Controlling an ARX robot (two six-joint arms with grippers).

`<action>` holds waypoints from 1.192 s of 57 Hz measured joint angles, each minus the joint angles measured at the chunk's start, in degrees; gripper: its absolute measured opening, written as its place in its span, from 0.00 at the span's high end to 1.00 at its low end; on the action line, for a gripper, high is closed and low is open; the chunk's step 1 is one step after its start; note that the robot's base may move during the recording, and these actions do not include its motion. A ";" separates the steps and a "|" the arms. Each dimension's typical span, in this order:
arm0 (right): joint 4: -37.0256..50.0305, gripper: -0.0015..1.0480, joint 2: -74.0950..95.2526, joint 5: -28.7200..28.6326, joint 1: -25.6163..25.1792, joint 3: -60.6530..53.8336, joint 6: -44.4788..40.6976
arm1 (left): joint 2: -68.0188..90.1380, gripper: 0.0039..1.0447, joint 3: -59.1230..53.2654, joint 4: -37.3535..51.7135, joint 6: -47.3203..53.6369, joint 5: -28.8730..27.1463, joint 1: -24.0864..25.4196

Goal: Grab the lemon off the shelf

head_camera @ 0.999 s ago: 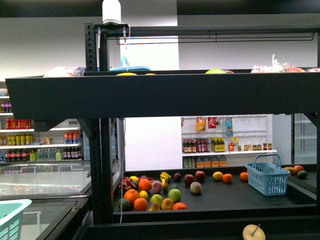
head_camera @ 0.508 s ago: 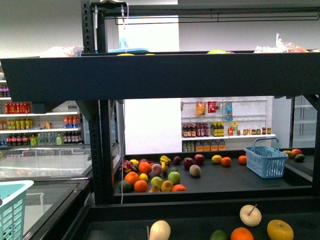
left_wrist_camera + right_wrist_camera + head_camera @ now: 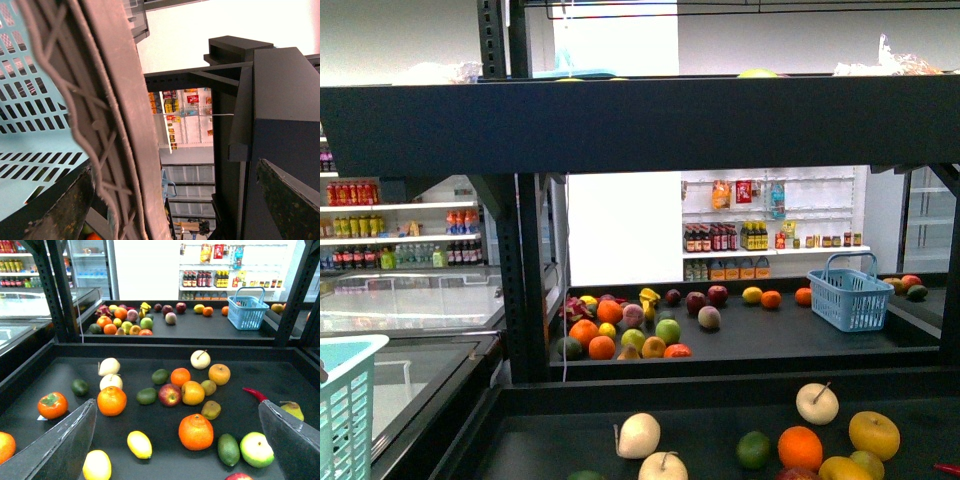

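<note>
The lemon [image 3: 139, 444], a small bright-yellow oval, lies on the near dark tray [image 3: 60, 372] of the black shelf [image 3: 527, 280]. A second, paler yellow oval fruit [image 3: 97, 466] lies close beside it. My right gripper [image 3: 176, 404] hangs open above this tray, and the lemon sits low between its grey fingers [image 3: 60, 445], touching neither. The lemon is out of the front view. My left gripper [image 3: 174, 167] is open beside the rim of a teal basket [image 3: 120, 125], with the rack's post behind it.
Around the lemon lie oranges [image 3: 195, 431], an apple [image 3: 169, 394], limes [image 3: 228, 449], a persimmon [image 3: 52, 405] and a red chili [image 3: 255, 392]. A farther tray holds more fruit and a blue basket [image 3: 850, 295]. The teal basket [image 3: 345, 400] stands at the left. White store shelving [image 3: 770, 240] is behind.
In the front view the rack has slid upward in the picture. The near tray with its pale fruits, lime and orange has come into sight along the bottom edge.
</note>
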 joint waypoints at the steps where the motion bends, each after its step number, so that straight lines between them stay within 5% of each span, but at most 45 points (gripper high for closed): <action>1: 0.00 0.07 0.00 0.00 0.00 0.00 0.00 | 0.24 0.08 0.33 -0.07 0.02 -0.09 -0.11; 11: 0.00 0.07 0.00 0.00 0.00 0.00 0.00 | 1.20 0.14 2.60 -4.28 2.25 -2.36 -1.14; 20: 0.00 0.07 0.00 0.02 0.00 0.00 0.00 | 1.25 0.50 3.04 -6.12 4.79 -3.43 -1.55; 32: 0.00 0.07 0.00 0.00 0.00 0.00 0.00 | 1.18 0.81 2.99 -8.72 5.05 -4.79 -1.07; 54: 0.00 0.07 0.00 0.00 0.00 0.00 0.00 | -4.48 0.85 1.46 -16.24 14.19 -1.40 -2.84; 68: 0.00 0.07 0.00 0.00 0.00 0.00 0.00 | -10.01 0.87 1.16 -23.37 25.44 1.73 -9.44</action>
